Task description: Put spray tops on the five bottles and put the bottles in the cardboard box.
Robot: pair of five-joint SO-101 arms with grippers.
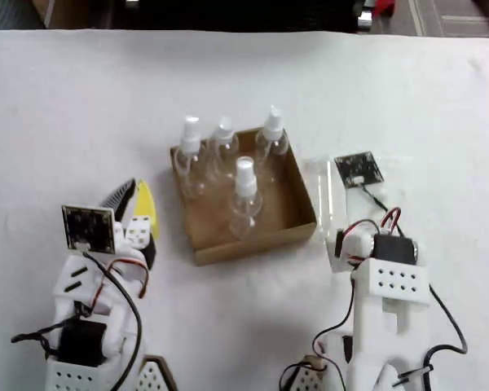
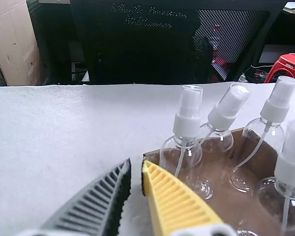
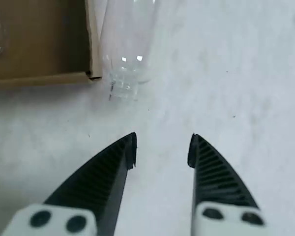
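So here's where you're at: four bottles (image 1: 244,199) stand upright inside the cardboard box (image 1: 253,243), each with its white spray top (image 1: 245,171) on. Three are along the far side and one is nearer the middle. That leaves bare floor at the near side of the box, which I'd guess is the slot for the last one.

The fifth bottle (image 1: 323,199) lies on its side on the tabletop (image 1: 81,98), outside the box and just beside its right wall. Its threaded neck is bare. In the right wrist view that neck points back toward the right gripper (image 3: 162,145). That gripper's black fingers (image 3: 108,167) are spread open with nothing between them, near the neck but not touching it. The bottle sits a bit off the line of the gap, so I reckon you'd want to shift over before closing. It's clear, round and lying flat, so my bet is it rolls if you nudge it.

The left gripper (image 2: 136,167) sits low over the tabletop, near the box's left wall. Its grey and yellow fingers (image 2: 172,201) are closed tip to tip on nothing. To me it looks parked out of the way while facing the box.

By my count you're four of five done. The last bottle needs a top, then it goes in the box.
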